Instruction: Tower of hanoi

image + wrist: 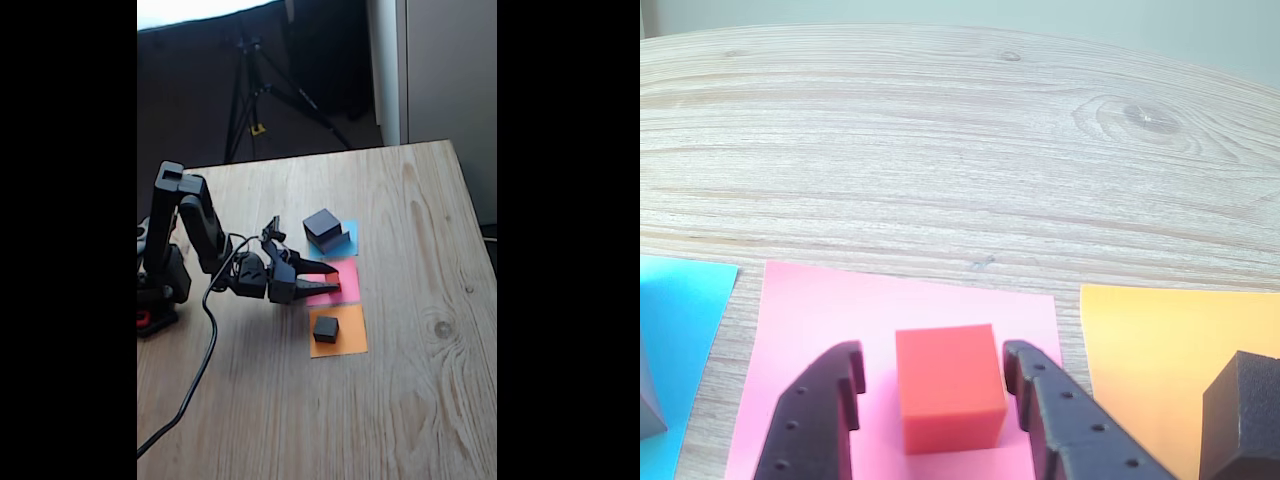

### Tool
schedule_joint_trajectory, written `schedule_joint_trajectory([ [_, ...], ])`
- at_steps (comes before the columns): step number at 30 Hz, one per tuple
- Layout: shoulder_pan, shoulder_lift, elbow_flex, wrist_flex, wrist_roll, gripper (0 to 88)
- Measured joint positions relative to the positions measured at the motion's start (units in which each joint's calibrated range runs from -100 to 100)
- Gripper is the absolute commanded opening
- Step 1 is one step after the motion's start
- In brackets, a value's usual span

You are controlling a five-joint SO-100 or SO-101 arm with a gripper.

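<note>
The tiny red cube (948, 388) sat on the pink paper square (820, 320) in the wrist view, between the 2 black fingers (810, 420) of the gripper (932, 372); the jaws stood a little wider than the cube, with a sliver of pink showing on each side, so they had no hold on it. In the fixed view the gripper (325, 279) reached low over the pink square (345, 283) and the red cube showed between its fingers. The small black cube (325, 327) rested on the orange paper square (338, 331), just beside the pink one; in the wrist view it (1243, 415) was cut off at the right edge. On the blue paper square (345, 240) stood a big dark grey block, and whether a grey slab lay beneath it was too blurred to tell. All 3 papers lay in a row on the wooden table (400, 400). A cable (200, 370) trailed from the arm across the table.
</note>
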Motion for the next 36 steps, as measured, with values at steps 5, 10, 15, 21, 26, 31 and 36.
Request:
schedule_joint_trajectory([
  [5, 0.0, 0.0, 0.4, -0.2, 0.0, 28.9],
  [10, 0.0, -1.7, 1.0, 0.0, 0.0, 32.2],
  [15, -0.6, -13.4, 1.7, 9.4, -5.2, 32.9],
  [21, -1.1, -29.7, 2.1, 25.7, -10.2, 1.1],
  [26, -0.8, -44.4, 2.2, 44.4, -9.5, 0.3],
  [31, 3.4, -56.1, 2.2, 64.3, -3.3, 0.3],
  [36, 6.1, -64.6, -4.9, 86.9, -1.9, 0.3],
])
